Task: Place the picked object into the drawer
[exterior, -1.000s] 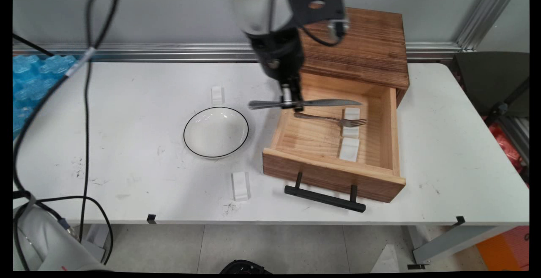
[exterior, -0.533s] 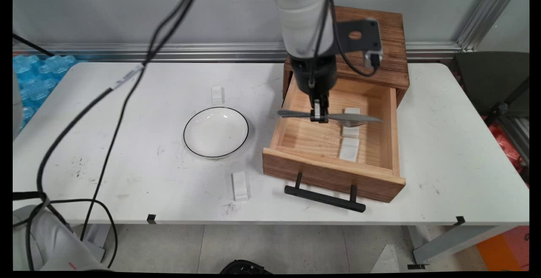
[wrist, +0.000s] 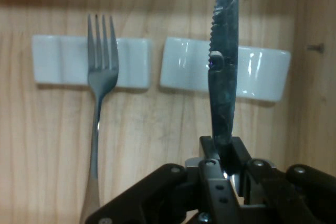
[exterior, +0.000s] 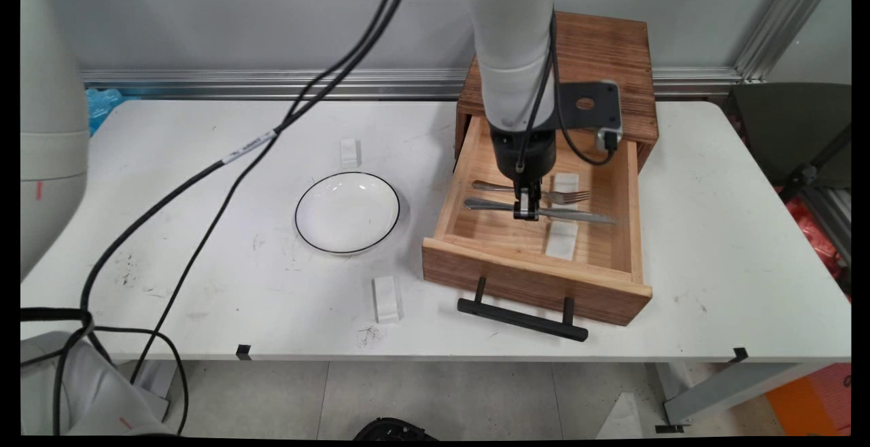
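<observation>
My gripper [exterior: 527,214] is clenched on a knife [exterior: 578,215], holding it level inside the open drawer [exterior: 530,277]. Its blade lies over the nearer of 2 white rests [wrist: 257,72]. A fork [exterior: 537,192] lies just beside it, tines on the other rest [wrist: 58,61]. A bowl [exterior: 347,212] sits on the table [exterior: 204,229] left of the drawer.
</observation>
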Robot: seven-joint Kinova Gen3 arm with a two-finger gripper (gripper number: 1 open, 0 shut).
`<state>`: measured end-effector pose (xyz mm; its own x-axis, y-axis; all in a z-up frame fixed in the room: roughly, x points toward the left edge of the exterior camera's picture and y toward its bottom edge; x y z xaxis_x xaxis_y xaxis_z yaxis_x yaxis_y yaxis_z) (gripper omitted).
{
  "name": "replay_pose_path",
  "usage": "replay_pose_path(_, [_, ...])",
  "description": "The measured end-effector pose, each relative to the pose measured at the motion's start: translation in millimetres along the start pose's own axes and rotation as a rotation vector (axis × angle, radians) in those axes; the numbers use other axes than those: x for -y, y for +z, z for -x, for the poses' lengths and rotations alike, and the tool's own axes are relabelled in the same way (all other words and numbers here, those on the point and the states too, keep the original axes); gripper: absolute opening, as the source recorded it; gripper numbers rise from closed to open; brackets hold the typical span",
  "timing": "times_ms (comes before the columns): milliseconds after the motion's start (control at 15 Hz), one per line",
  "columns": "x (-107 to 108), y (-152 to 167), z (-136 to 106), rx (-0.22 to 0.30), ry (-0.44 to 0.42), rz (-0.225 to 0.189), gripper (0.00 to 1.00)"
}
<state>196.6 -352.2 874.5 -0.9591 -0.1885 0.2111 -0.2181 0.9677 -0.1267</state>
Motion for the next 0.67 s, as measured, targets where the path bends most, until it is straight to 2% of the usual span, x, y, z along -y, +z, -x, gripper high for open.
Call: replay_pose_path(667, [9, 55, -2, -0.021, 0.000, 0.037, 0.00])
